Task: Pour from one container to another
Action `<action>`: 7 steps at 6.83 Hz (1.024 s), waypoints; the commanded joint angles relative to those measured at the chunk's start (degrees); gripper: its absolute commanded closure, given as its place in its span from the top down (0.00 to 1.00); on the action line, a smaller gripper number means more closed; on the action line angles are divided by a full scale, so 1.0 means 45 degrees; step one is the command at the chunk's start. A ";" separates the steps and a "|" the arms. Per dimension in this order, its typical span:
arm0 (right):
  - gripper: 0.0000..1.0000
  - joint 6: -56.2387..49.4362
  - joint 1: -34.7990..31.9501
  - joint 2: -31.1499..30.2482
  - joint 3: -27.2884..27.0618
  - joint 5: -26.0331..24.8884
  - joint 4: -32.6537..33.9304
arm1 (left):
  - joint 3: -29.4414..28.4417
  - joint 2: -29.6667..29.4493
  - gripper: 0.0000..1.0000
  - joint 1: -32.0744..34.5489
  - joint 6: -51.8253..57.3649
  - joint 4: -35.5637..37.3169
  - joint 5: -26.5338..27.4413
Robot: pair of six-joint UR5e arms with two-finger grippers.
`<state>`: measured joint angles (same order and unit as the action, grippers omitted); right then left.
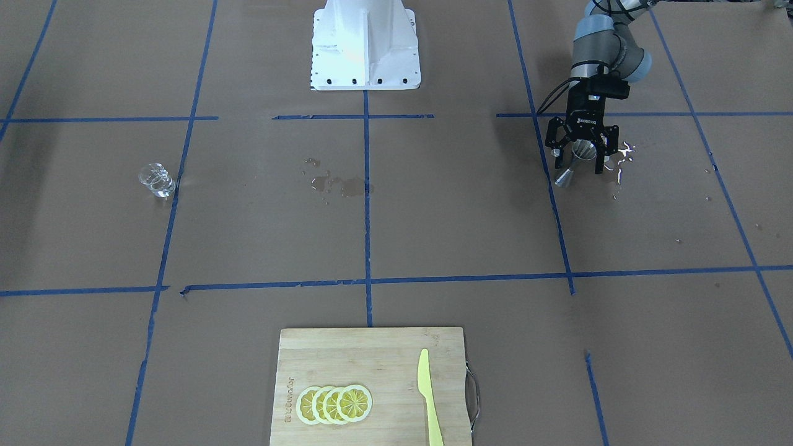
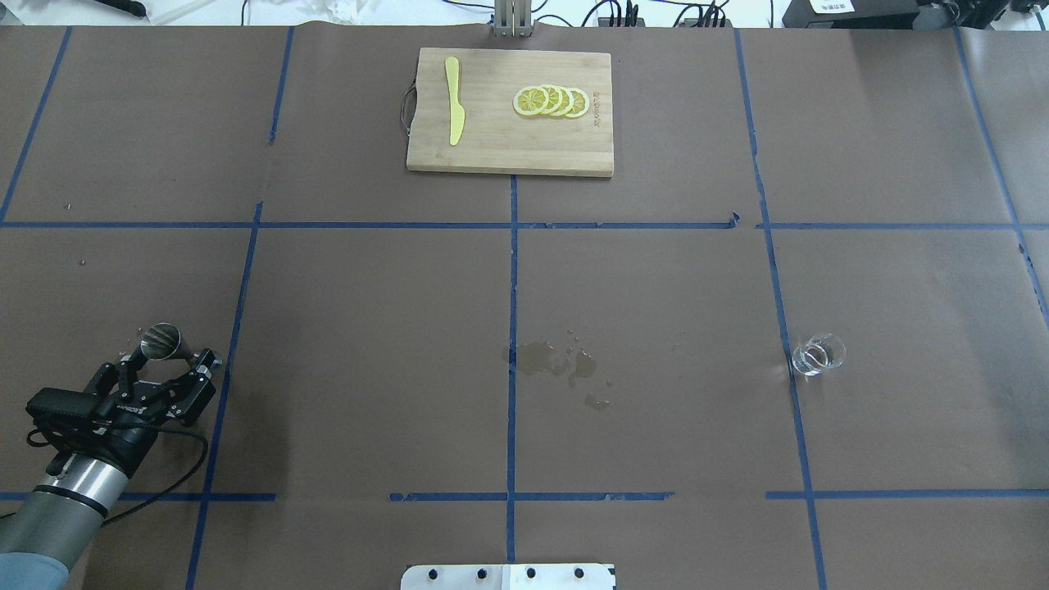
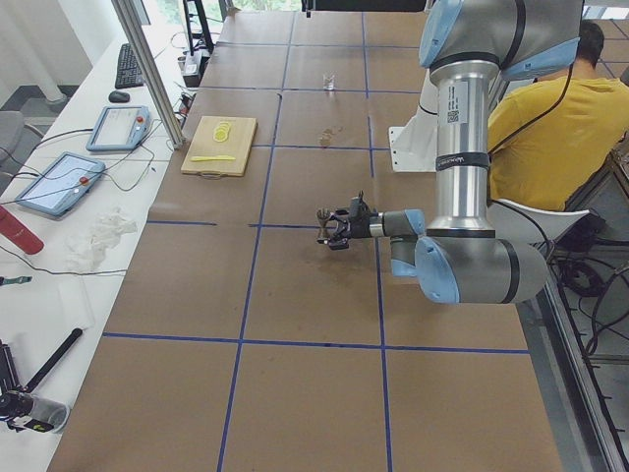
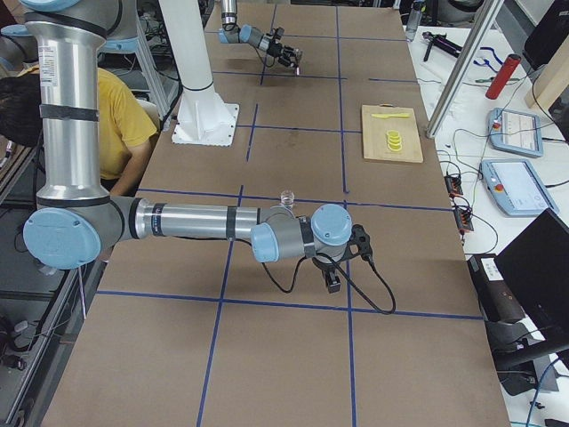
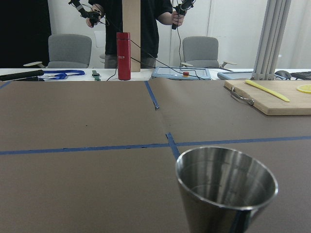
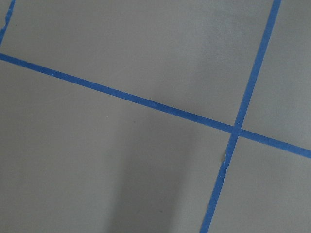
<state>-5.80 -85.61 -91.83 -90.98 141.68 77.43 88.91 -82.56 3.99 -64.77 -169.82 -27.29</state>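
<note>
- Starting to close around the steel jigger [image 1: 565, 178] near its waist, the left pincer [image 1: 580, 156] is just above the bench [image 1: 433, 217] on the robot's left side, the cones jutting past the fingertips.
- The left wrist view has the jigger's open mouth close in front.
- The clear glass cup [image 2: 818, 355] stands beside a blue tape line on the robot's right, well apart from that pincer.
- The right pincer [image 4: 333, 285] points down at the bench; whether it is open or closed cannot be told.
</note>
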 commanded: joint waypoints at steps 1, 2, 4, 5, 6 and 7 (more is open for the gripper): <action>1.00 0.0000 0.0000 0.0034 0.0043 0.0000 0.0000 | -0.0012 -0.0247 0.86 0.0070 0.0583 -0.0074 -0.0029; 1.00 0.0000 0.0000 0.0034 0.0043 0.0000 0.0000 | -0.0012 -0.0228 0.85 0.0109 0.0585 -0.0094 -0.0029; 1.00 0.0000 0.0000 0.0034 0.0043 0.0000 0.0000 | -0.0032 -0.0208 0.84 0.0207 0.0566 -0.0075 -0.0165; 1.00 0.0000 0.0000 0.0034 0.0043 0.0000 0.0000 | -0.0032 -0.0227 0.73 0.0188 0.0585 -0.0075 -0.0244; 1.00 0.0000 0.0000 0.0034 0.0043 0.0000 0.0000 | -0.0012 -0.0247 0.40 0.0188 0.0585 -0.0094 -0.0244; 1.00 0.0000 0.0000 0.0034 0.0024 0.0000 0.0000 | -0.0031 -0.0170 0.11 0.0207 0.1011 -0.0094 -0.0244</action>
<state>-5.80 -85.61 -91.67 -90.80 141.68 77.43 88.80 -83.54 4.85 -61.67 -170.22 -28.33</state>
